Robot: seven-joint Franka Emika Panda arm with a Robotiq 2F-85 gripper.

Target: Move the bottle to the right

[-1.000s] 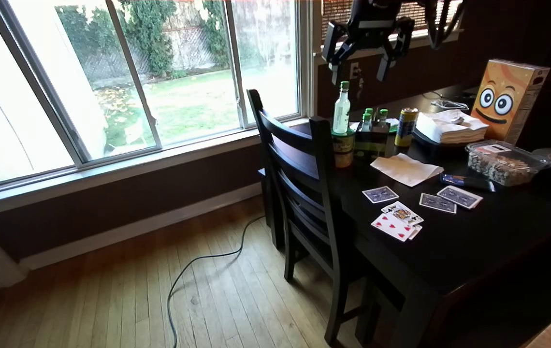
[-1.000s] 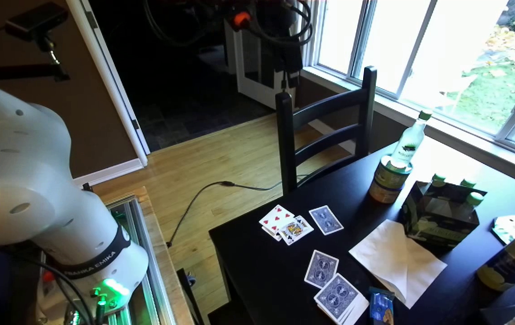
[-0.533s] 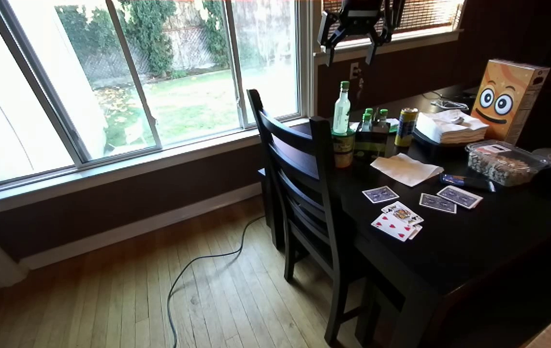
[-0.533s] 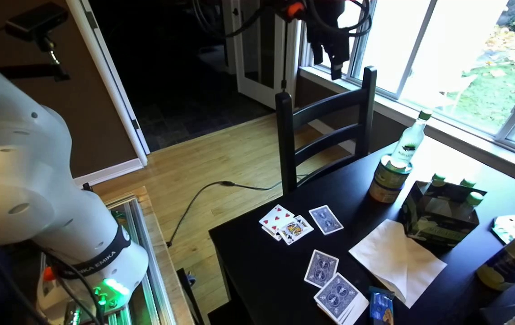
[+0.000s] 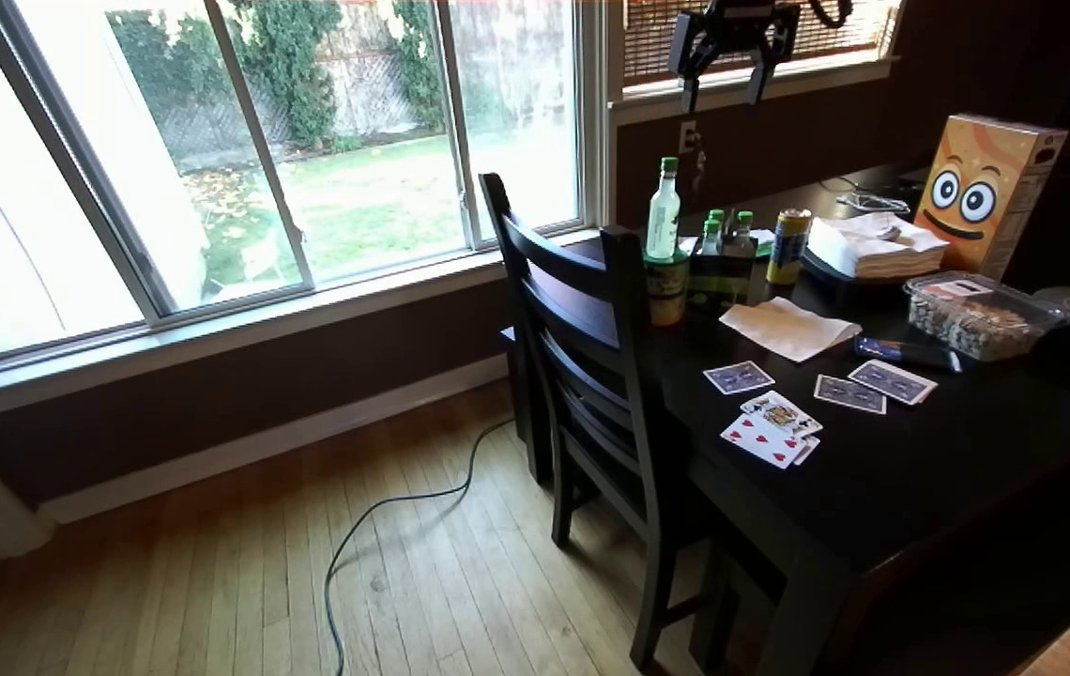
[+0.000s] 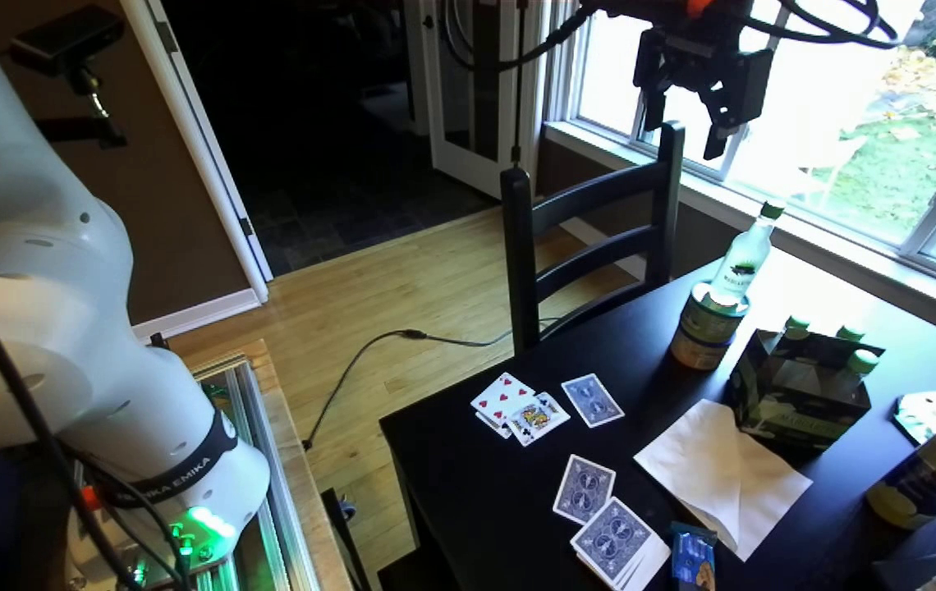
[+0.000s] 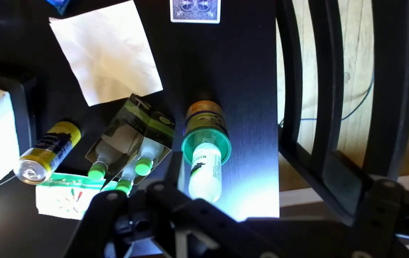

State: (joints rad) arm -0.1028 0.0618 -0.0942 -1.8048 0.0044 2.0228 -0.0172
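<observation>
Reading left to right in an exterior view, the only arm (image 6: 66, 295) holds the gripper (image 6: 683, 141) high above the table (image 6: 649, 390), its jaws spread wide and nothing between them. The bottle (image 6: 743, 258) lies below it and slightly to its right in that view, well apart from it, standing upright, long axis vertical, on what appear to be two stacked tubs (image 6: 704, 332). The wrist view shows the bottle toward one side of the gap between the jaws rather than central; its cap is not visible there. A sideways correction, then a descent along the bottle's axis, is judged necessary before any grasp. Next, the napkin (image 6: 727, 476) lies flat near the carton (image 6: 805, 402), which stands just beside the tubs with three green caps (image 6: 864, 361) showing; the can (image 6: 919, 484) stands farther right. The carton is on the bottle's right in both exterior views. If that is the right intended, which the views do not settle, it is assessed as the chief obstruction, and the bottle should be lifted clear of the caps before travel. The tubs make a narrow perch; a careless touch could topple bottle and tubs together.
</observation>
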